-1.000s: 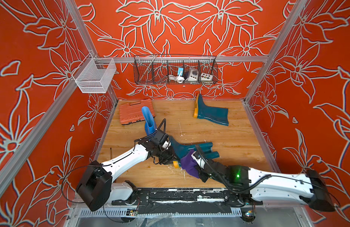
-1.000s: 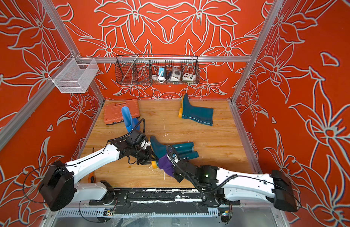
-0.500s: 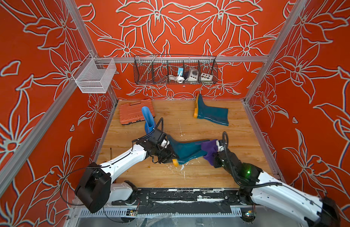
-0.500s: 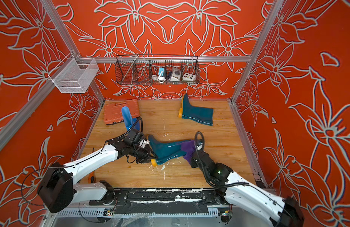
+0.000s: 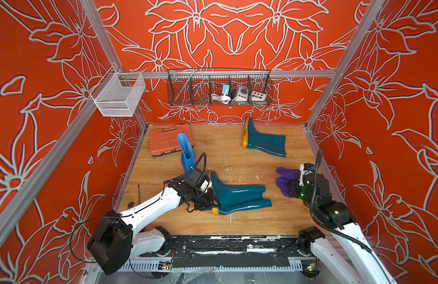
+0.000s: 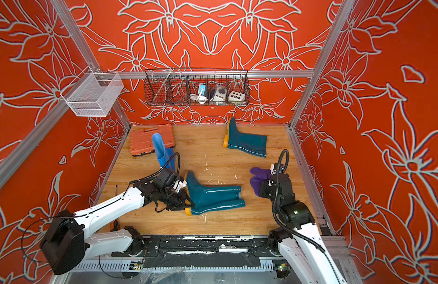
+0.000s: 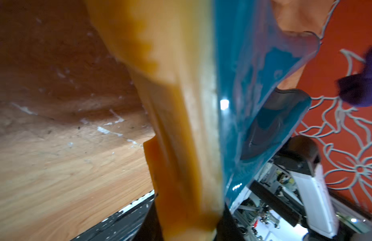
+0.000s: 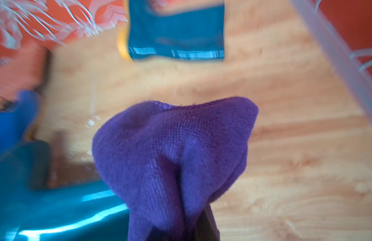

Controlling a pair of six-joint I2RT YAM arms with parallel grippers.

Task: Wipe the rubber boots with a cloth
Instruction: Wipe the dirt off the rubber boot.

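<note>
A dark teal rubber boot (image 5: 237, 196) (image 6: 213, 196) lies on its side on the wooden floor. My left gripper (image 5: 211, 200) (image 6: 186, 199) is shut on its orange-yellow sole (image 7: 181, 125). Beyond the open end of that boot's shaft my right gripper (image 5: 293, 183) (image 6: 264, 183) is shut on the bunched purple cloth (image 5: 285, 180) (image 6: 258, 179) (image 8: 172, 154), held off the boot. A second teal boot (image 5: 264, 141) (image 6: 246, 142) (image 8: 176, 31) lies at the back. The bright blue boot (image 5: 187, 153) (image 6: 162, 151) stands behind my left wrist.
An orange tool case (image 5: 168, 139) (image 6: 149, 141) lies at the back left, partly behind the blue boot. A black wire basket (image 5: 219, 89) and a white mesh basket (image 5: 118, 94) hang on the walls. A screwdriver (image 5: 138, 195) lies at the floor's left edge.
My right gripper has swept the cloth from the boot's foot end along the shaft and off its open end toward the right wall. The left gripper stays on the sole.
</note>
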